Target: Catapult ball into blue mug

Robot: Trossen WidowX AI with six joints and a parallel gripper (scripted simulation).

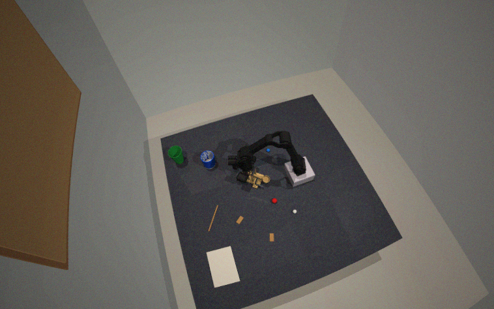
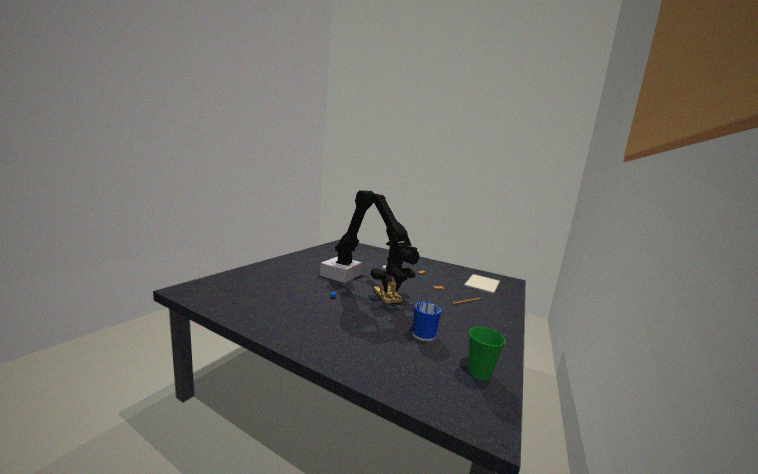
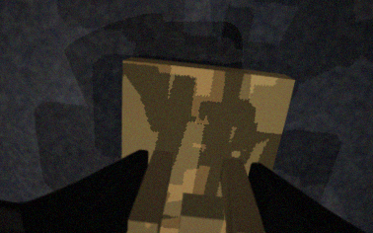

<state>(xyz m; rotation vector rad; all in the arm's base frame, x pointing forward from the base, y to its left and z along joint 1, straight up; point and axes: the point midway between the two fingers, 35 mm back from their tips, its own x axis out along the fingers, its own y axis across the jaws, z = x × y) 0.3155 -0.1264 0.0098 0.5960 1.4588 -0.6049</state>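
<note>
The tan wooden catapult [image 1: 266, 178] [image 2: 388, 298] [image 3: 271, 106] stands on the dark table, its round cup towards the arm's base. No ball shows in the cup in the top view. My gripper [image 2: 391, 284] [image 3: 198, 165] points down over the catapult and is shut on its upright frame, one finger at each side. The blue mug [image 1: 208, 162] [image 2: 425, 323] stands upright beyond the catapult, on the side away from the base. A red ball [image 1: 274, 200], a white ball [image 1: 294, 211] and a blue ball [image 1: 268, 150] [image 2: 333, 294] lie apart on the table.
A green cup [image 1: 176, 154] [image 2: 483, 356] stands beyond the mug, near the table's edge. A thin stick [image 1: 213, 218] [image 2: 466, 300], two small wooden blocks [image 1: 240, 220] [image 1: 272, 236] and a cream sheet [image 1: 223, 266] [image 2: 481, 283] lie on the other side of the catapult from the blue ball.
</note>
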